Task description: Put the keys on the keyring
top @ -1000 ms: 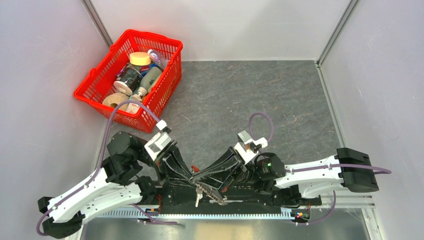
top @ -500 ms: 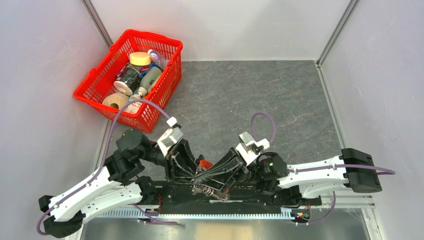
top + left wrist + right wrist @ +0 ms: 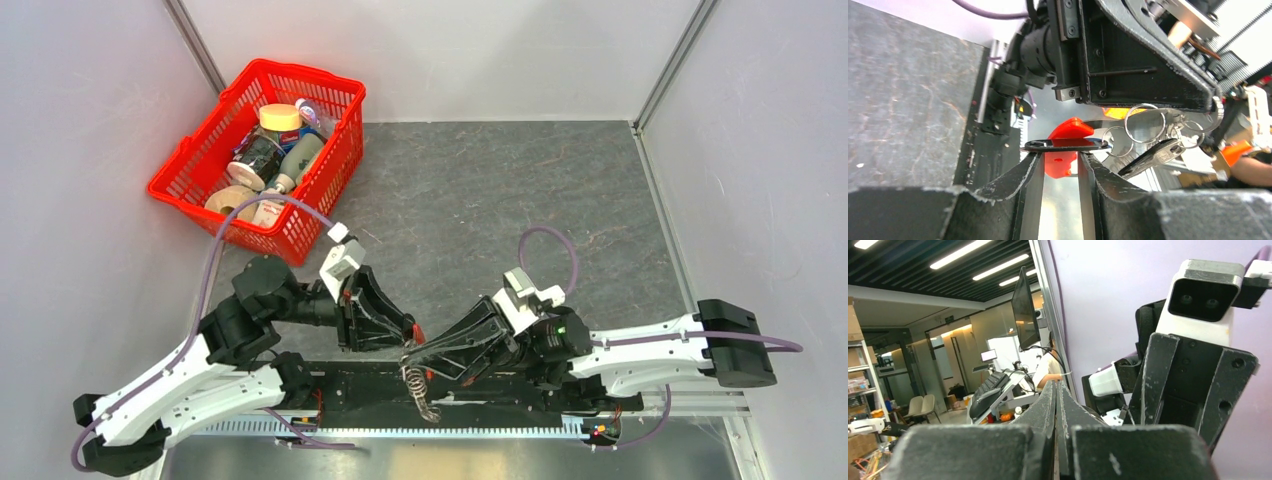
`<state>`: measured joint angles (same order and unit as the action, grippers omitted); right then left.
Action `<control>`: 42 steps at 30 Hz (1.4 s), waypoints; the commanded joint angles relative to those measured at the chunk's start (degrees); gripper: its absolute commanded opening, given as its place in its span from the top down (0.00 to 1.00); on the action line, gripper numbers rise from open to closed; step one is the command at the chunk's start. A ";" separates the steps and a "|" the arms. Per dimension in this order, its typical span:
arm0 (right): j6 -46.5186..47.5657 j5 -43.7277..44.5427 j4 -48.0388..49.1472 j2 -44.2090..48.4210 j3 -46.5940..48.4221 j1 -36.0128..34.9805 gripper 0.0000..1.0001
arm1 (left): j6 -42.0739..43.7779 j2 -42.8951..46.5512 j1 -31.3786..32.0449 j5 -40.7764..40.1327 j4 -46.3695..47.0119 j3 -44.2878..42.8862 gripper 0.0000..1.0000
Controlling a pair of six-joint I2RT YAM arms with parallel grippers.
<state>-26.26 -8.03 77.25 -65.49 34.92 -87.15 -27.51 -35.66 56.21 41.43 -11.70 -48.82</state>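
My left gripper (image 3: 403, 328) and right gripper (image 3: 412, 347) meet tip to tip above the near edge. In the left wrist view my left gripper (image 3: 1059, 152) has its jaws a finger-width apart, and the keyring's red tag (image 3: 1062, 162) fills the gap. A dark flat key (image 3: 1065, 145) lies across the tips. Silver rings (image 3: 1143, 122) and another key (image 3: 1148, 157) hang under the right gripper's black fingers (image 3: 1148, 75). The right gripper (image 3: 1056, 385) is pressed shut; what it pinches is hidden there. The keyring's chain (image 3: 422, 388) dangles below both tips.
A red basket (image 3: 335, 172) holding bottles and jars (image 3: 270, 150) stands at the back left. The black base rail (image 3: 520, 395) runs along the near edge under the grippers. Grey enclosure walls stand on the left, right and back.
Both grippers have moved a little to the right, the left one also away from the near edge, still tip to tip. The chain now hangs lower.
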 commanded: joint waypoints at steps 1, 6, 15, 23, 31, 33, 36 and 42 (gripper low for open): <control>4.60 1.90 6.33 3.27 -1.71 -0.30 1.00 | 1.25 2.98 -0.30 -9.92 -0.94 -4.03 0.64; 8.69 5.38 7.45 6.11 -3.36 -0.25 1.00 | -0.24 6.23 -0.29 -14.44 3.35 -3.83 0.64; 12.02 7.68 7.39 6.31 -1.99 -0.28 1.00 | -3.47 7.90 -0.28 -13.06 14.62 -2.24 0.64; 12.95 7.60 7.39 3.48 1.28 -0.30 1.00 | -5.82 6.90 -0.34 -12.25 19.56 -2.27 0.61; 15.08 7.58 7.50 0.51 5.20 -0.40 1.00 | -8.48 6.61 -0.27 -11.72 24.12 -1.20 0.61; 15.40 7.68 7.47 0.11 6.08 -0.38 1.00 | -8.69 6.64 -0.25 -11.72 24.57 -1.11 0.60; 15.60 7.68 7.52 -0.65 7.30 -0.38 1.00 | -9.05 6.52 -0.33 -11.67 25.56 -0.93 0.61; 16.13 9.51 7.48 -1.63 8.89 -0.38 1.00 | -9.92 5.83 -0.28 -10.62 27.59 -0.76 0.65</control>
<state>-11.90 -0.84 81.23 -66.85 40.60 -87.18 -35.27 -28.95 56.21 29.61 11.99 -50.00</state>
